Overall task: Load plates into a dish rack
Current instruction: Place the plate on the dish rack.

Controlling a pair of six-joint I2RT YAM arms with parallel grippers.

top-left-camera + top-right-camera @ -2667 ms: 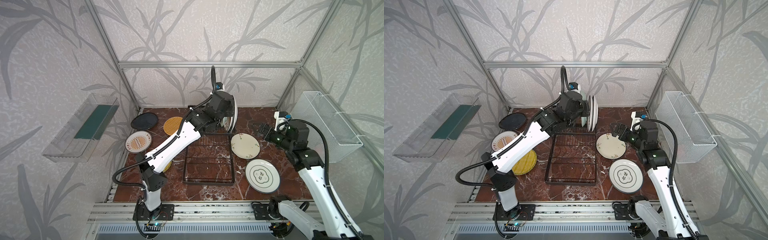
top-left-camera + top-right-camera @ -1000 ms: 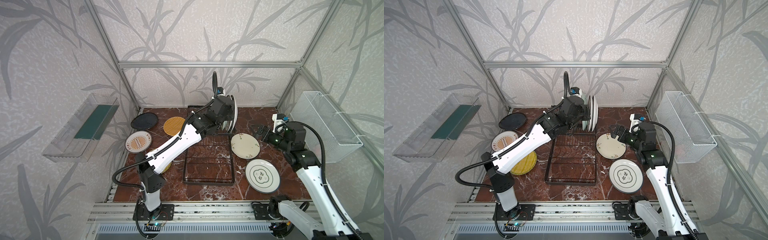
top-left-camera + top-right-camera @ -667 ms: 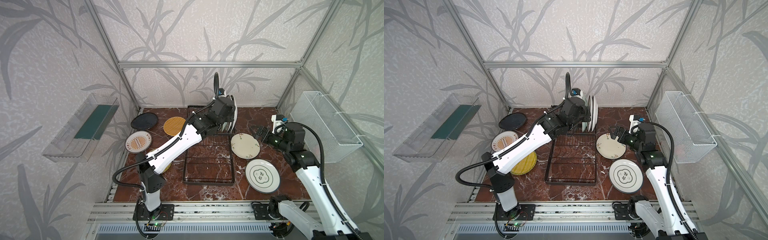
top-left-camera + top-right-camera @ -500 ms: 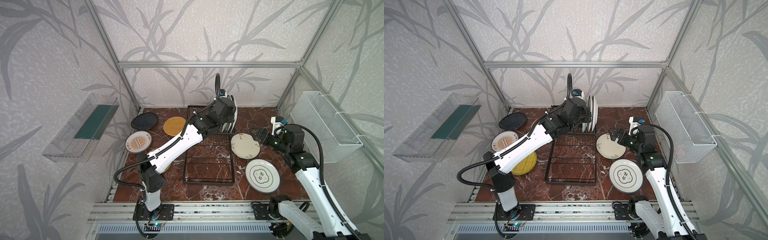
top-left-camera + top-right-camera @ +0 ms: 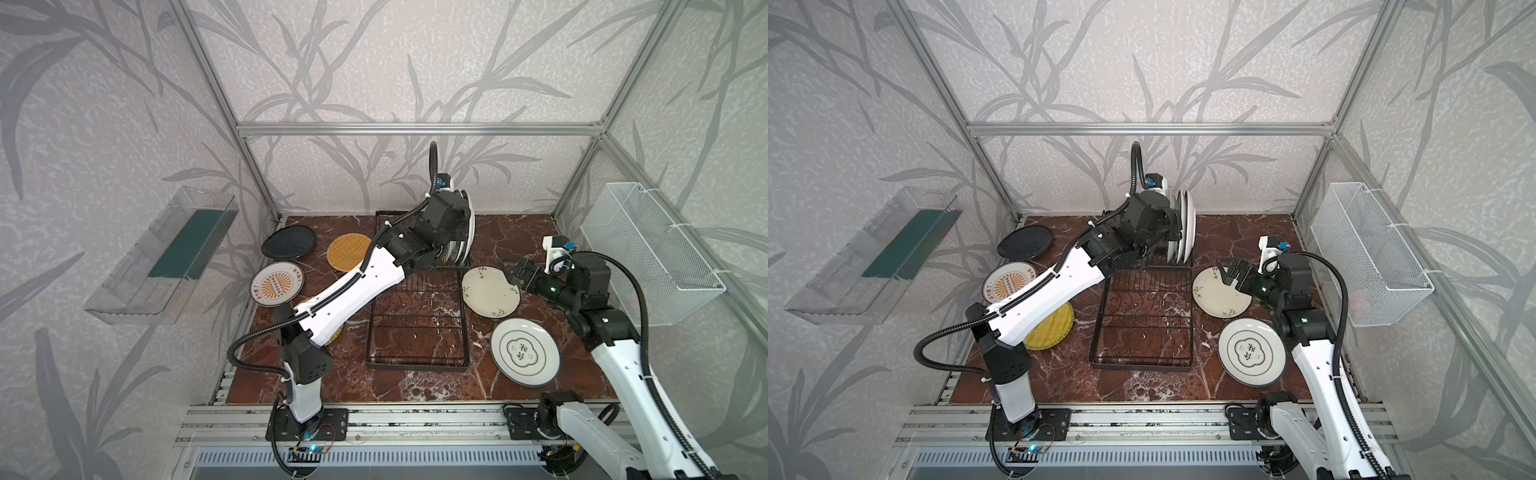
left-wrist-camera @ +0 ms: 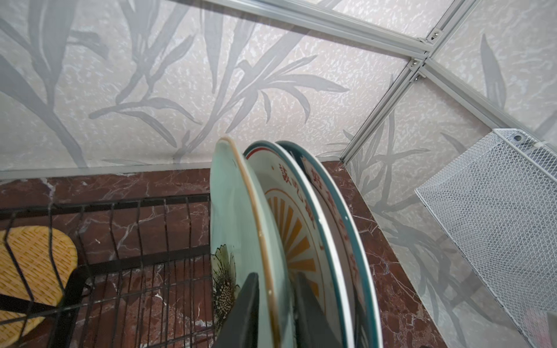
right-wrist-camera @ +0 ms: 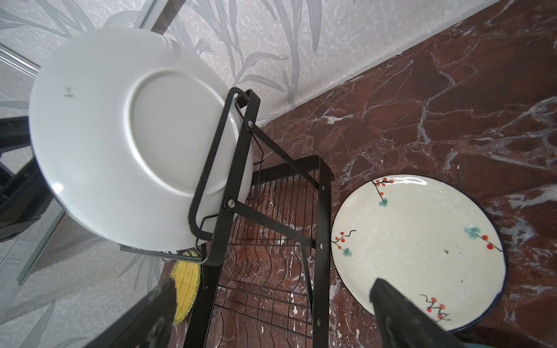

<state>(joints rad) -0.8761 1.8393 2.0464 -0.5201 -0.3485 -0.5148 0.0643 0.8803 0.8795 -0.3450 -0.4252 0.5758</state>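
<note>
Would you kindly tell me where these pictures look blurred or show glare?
Left wrist view: the fingers of the left end effector are dark and soft, the teal plate sharp. Right wrist view: the fingers of the right end effector blur likewise; white sheen on the floral plate. Both top views: evenly lit, sharp.

Both top views look steeply down from high above the 6 o'clock edge of the marble table (image 5: 415,386). They sit side by side and share nearly the whole cell, with the dish rack (image 5: 415,316) (image 5: 1142,316) near centre. The left wrist camera sits at 12 o'clock, very close to the racked pale teal plate (image 6: 241,226), facing 2 o'clock toward the white mesh basket (image 6: 497,211). The right wrist camera sits low at 3 o'clock, facing roughly 9 o'clock over the cream floral plate (image 7: 416,241). Both wrist views show the rack.
</note>
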